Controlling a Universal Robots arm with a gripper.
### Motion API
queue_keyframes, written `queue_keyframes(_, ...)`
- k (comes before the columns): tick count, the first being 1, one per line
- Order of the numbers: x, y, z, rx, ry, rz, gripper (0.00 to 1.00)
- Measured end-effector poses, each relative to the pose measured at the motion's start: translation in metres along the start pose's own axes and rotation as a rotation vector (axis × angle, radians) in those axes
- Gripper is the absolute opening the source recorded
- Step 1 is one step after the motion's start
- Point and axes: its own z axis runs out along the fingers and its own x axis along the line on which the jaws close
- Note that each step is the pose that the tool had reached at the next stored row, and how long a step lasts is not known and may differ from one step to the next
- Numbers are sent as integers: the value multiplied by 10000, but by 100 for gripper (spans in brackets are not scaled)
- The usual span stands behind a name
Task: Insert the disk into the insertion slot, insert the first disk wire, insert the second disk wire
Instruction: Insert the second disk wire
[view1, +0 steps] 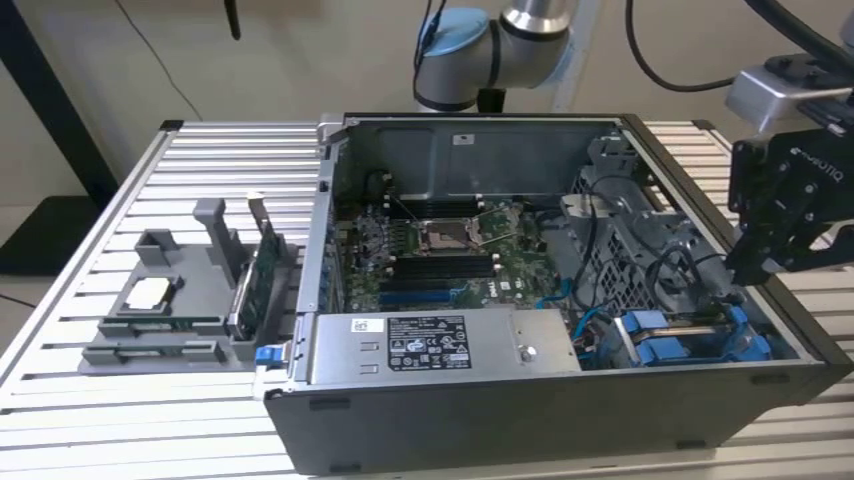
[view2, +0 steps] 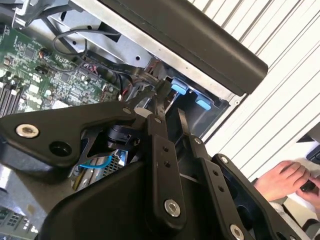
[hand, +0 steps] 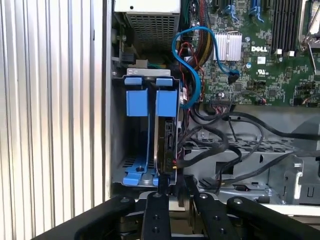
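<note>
The disk stands edge-on in the insertion slot, clipped in its bright blue frame. In the exterior view this bay is at the open case's near corner on the exterior view's right. My gripper is at the disk's rear edge, its fingers close together. A black plug of a disk wire with red and black leads sits beside the tips, against the disk. More black wires loop from the case to that edge. The gripper hangs over the case's side on the exterior view's right.
A second blue frame beside the disk holds nothing. A blue cable arcs over the green board. The grey box with a sticker fills the case's front. A grey parts stand is at the exterior view's left. A person's hand rests nearby.
</note>
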Motion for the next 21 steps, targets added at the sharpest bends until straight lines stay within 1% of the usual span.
queue_keyframes(3, -18, -75, 3, -166, 7, -3, 27)
queue_keyframes(6, -35, -150, 14, -406, 4, -7, 27)
queue_keyframes(9, -58, -216, 28, -620, 4, -10, 27)
queue_keyframes(10, -65, -230, 30, -671, 7, -11, 27)
queue_keyframes(11, -66, -237, 29, -689, 8, -12, 27)
queue_keyframes(15, -66, -238, 31, -691, 5, -11, 27)
queue_keyframes(18, -81, -252, 38, -699, 5, -13, 27)
queue_keyframes(19, -89, -261, 44, -713, 6, -12, 27)
queue_keyframes(21, -106, -282, 63, -777, 9, -13, 27)
